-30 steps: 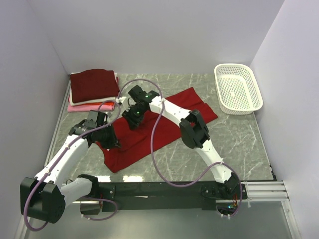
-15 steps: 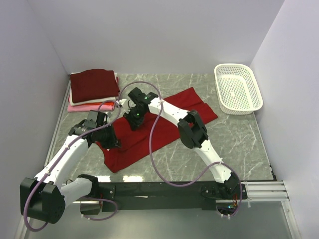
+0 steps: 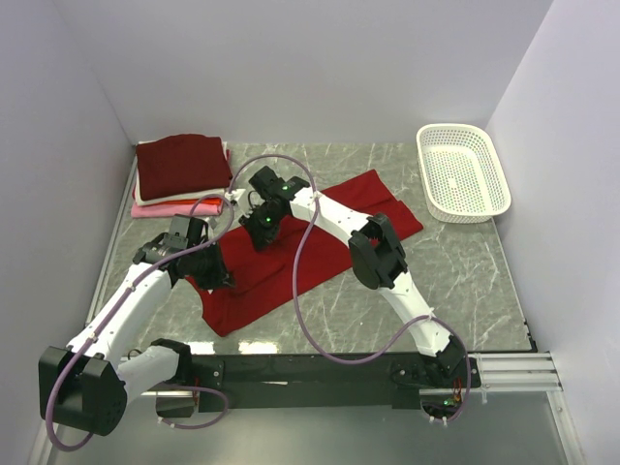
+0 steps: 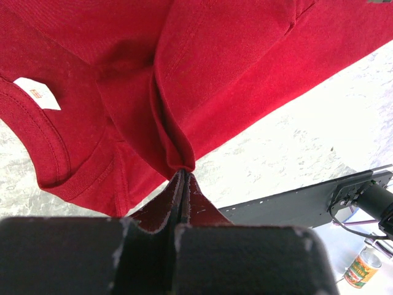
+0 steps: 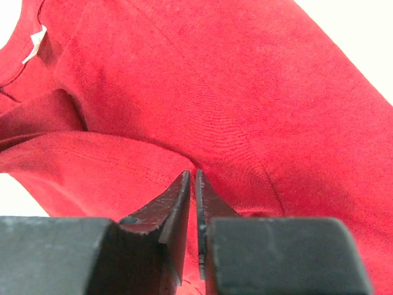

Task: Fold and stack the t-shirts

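A bright red t-shirt (image 3: 329,237) lies partly folded across the marble table, its white neck label (image 4: 37,93) showing in the left wrist view. My left gripper (image 3: 219,275) is shut on a pinched ridge of the shirt (image 4: 215,74) near its collar side; the tips (image 4: 182,173) hold cloth. My right gripper (image 3: 260,235) is over the shirt's middle. Its jaws (image 5: 194,176) stand almost together, with a thin fold of red cloth (image 5: 215,92) between them. Folded dark maroon, white and pink t-shirts (image 3: 182,170) are stacked at the back left.
A white perforated basket (image 3: 463,172) stands at the back right by the wall. Walls close in the table on the left, back and right. A black rail (image 3: 320,370) with the arm bases runs along the near edge.
The right gripper's jaws have closed down onto a fold of the red t-shirt. Both arms have hardly shifted, and the left grip is unchanged.
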Available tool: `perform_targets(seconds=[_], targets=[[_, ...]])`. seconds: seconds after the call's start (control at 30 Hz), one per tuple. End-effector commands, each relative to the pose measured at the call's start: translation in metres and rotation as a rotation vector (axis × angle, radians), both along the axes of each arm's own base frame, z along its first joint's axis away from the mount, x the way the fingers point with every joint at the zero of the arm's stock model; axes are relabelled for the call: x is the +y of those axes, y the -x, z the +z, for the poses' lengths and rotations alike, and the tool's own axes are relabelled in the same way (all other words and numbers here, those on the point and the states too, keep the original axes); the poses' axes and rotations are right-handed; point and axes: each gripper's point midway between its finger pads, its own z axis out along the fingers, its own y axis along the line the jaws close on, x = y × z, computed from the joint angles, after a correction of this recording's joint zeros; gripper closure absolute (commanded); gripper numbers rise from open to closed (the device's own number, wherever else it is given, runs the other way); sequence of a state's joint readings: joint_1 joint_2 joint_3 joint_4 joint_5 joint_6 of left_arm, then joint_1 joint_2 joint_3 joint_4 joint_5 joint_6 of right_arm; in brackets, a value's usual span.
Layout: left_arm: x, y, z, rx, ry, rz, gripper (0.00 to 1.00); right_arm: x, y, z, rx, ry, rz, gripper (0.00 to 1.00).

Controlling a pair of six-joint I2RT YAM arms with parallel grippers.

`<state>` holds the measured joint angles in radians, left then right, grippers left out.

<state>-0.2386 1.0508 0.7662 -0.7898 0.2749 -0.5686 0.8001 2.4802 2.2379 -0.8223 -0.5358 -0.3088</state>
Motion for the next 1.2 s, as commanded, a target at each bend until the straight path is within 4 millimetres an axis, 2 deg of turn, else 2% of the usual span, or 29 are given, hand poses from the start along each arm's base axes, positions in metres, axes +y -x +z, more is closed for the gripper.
perform_targets(seconds=[0.0, 0.13, 0.33, 0.43, 0.67, 0.83, 0.87, 0.9, 1.0, 1.17], targets=[[0.0, -0.007, 0.009, -0.05, 0.006, -0.009, 1.0, 0.003, 0.0, 0.035, -0.028, -0.06, 0.008, 0.86], [0.001, -0.007, 0.009, -0.05, 0.004, -0.01, 1.0, 0.003, -0.001, 0.032, -0.032, -0.052, 0.005, 0.87], [0.003, -0.007, 0.01, -0.056, -0.001, -0.004, 1.0, 0.001, -0.006, 0.034, -0.042, -0.054, -0.01, 1.0], [0.004, -0.01, 0.015, -0.073, -0.002, 0.004, 1.0, -0.002, -0.014, 0.045, -0.05, -0.075, -0.033, 1.0], [0.013, -0.02, 0.028, -0.117, -0.027, 0.035, 1.0, -0.011, -0.031, 0.087, -0.101, -0.152, -0.08, 1.0], [0.016, -0.024, 0.03, -0.118, -0.03, 0.036, 1.0, -0.017, -0.04, 0.098, -0.11, -0.172, -0.103, 1.0], [0.015, -0.023, 0.029, -0.115, -0.028, 0.034, 1.0, -0.015, -0.036, 0.092, -0.089, -0.168, -0.087, 0.98], [0.015, -0.023, 0.029, -0.114, -0.026, 0.034, 1.0, -0.016, -0.032, 0.086, -0.066, -0.151, -0.076, 0.88], [0.015, -0.022, 0.028, -0.115, -0.02, 0.034, 1.0, -0.012, -0.027, 0.07, -0.041, -0.126, -0.066, 0.77], [0.012, -0.021, 0.025, -0.108, -0.006, 0.028, 1.0, -0.005, -0.018, 0.042, -0.018, -0.075, -0.047, 0.7]])
